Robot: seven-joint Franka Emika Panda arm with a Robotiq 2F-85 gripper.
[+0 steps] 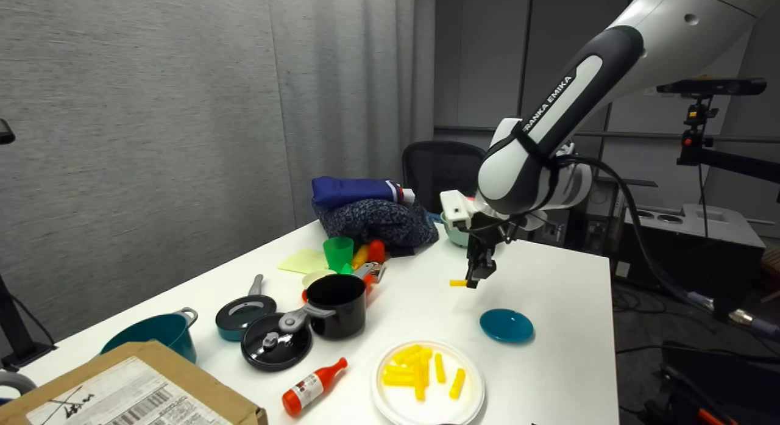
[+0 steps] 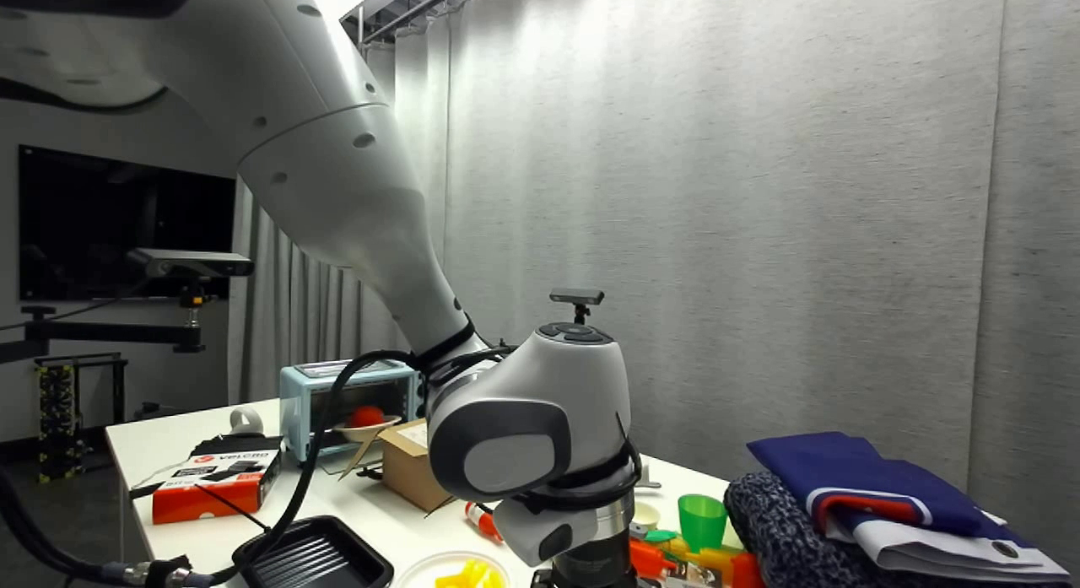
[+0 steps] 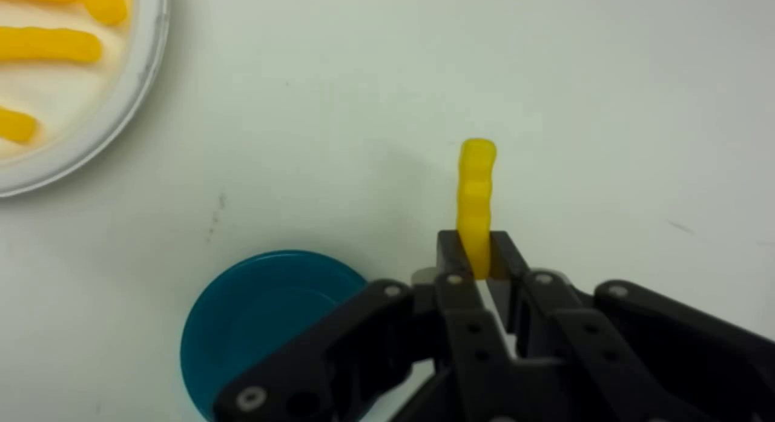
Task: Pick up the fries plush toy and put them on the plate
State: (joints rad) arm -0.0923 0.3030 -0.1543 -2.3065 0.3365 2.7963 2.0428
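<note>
Progress: final transfer, as judged from the scene. The gripper (image 3: 475,252) is clamped on a single yellow fry (image 3: 475,192); in the wrist view, both fingertips (image 3: 449,252) press its near end, and the free end points toward the top of the frame. A soft shadow left of the fry suggests clearance above the table (image 3: 605,77).

Completed: several fries (image 1: 399,379) lie on the white plate (image 1: 439,407), at bottom centre of an exterior view. The grasp of this piece is also complete.

Outstanding: placement of the held fry. In that exterior view, it appears right of centre, higher in the frame than the teal dish (image 1: 507,325) and well apart from the plate. The next step likely requires a carry toward the upper left of the wrist view, where the plate shows, then release. Whether the arm (image 1: 573,102) hides further pieces cannot be determined.
</note>
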